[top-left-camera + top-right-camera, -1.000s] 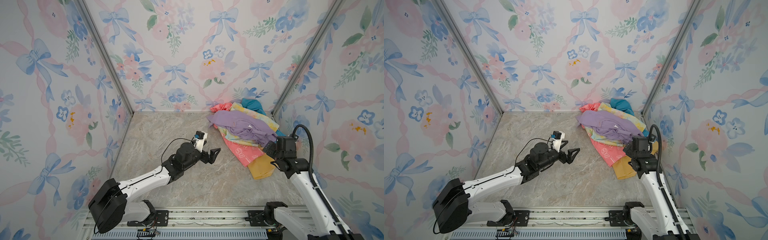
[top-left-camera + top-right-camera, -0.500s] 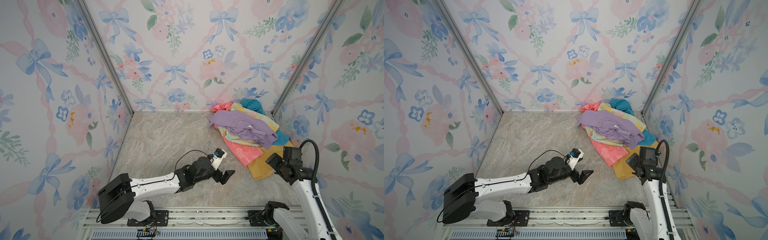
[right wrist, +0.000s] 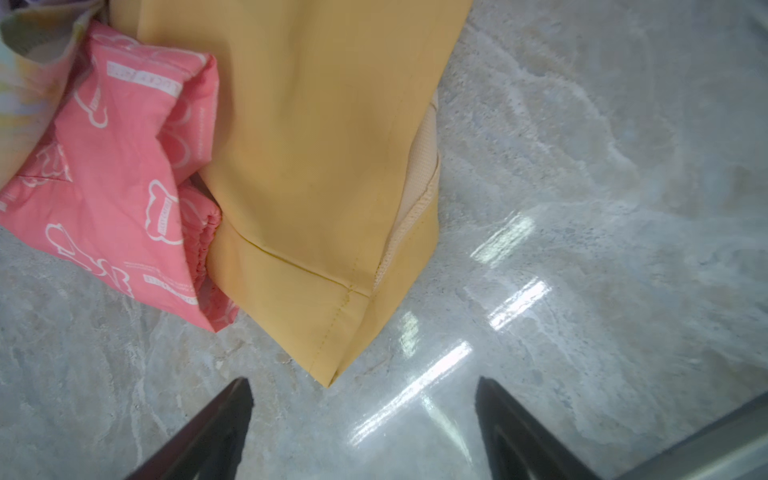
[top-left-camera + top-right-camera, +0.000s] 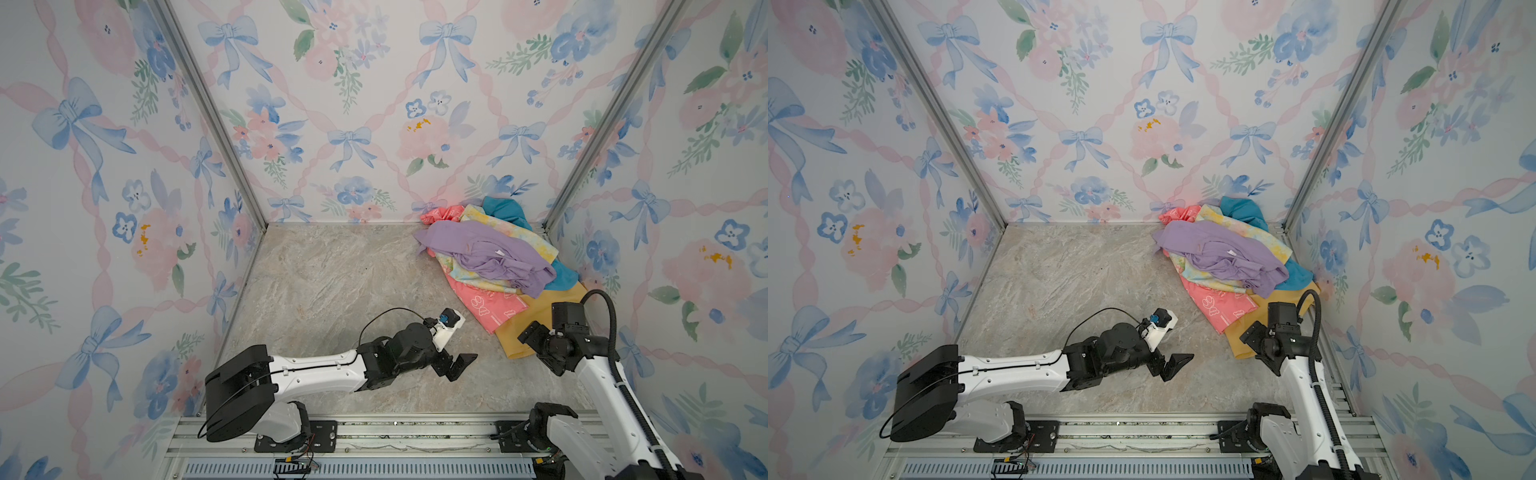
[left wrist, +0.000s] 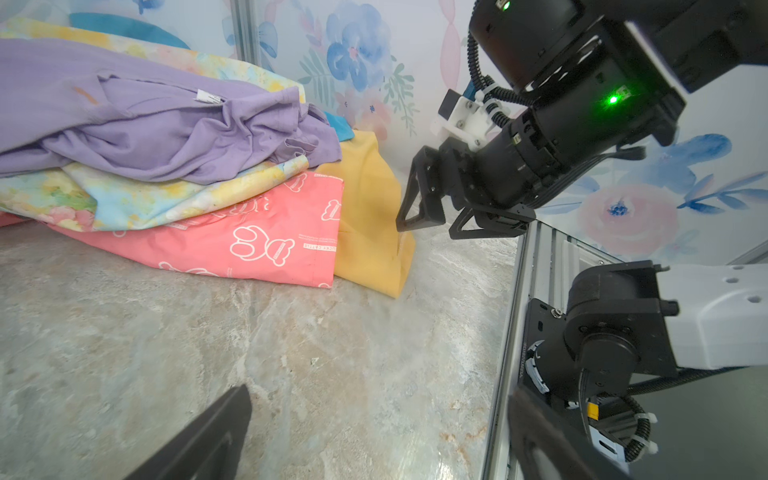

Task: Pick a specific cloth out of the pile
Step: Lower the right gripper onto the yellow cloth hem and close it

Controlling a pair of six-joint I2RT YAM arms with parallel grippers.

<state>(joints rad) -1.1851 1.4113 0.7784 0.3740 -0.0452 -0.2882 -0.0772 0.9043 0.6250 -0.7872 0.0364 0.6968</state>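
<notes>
Floral wallpaper [image 4: 374, 104] with blue bows encloses a marbled grey surface [image 4: 332, 291]. The pile [image 4: 486, 253] fills its far right corner, lilac on top. The cloth [image 3: 316, 145], plain mustard, pokes out from the pile's near edge beside a coral-pink cloth [image 3: 116, 166]. The right end effector [image 3: 363, 384] hovers at its corner, jaws apart, neither fingertip touching it. The left end effector [image 4: 457, 365] sits spread wide, short of the pile.

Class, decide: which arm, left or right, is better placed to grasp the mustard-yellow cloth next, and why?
Right, most likely. The right gripper is open at the free corner of the mustard-yellow cloth; the left gripper, also open, sits farther off.
</notes>
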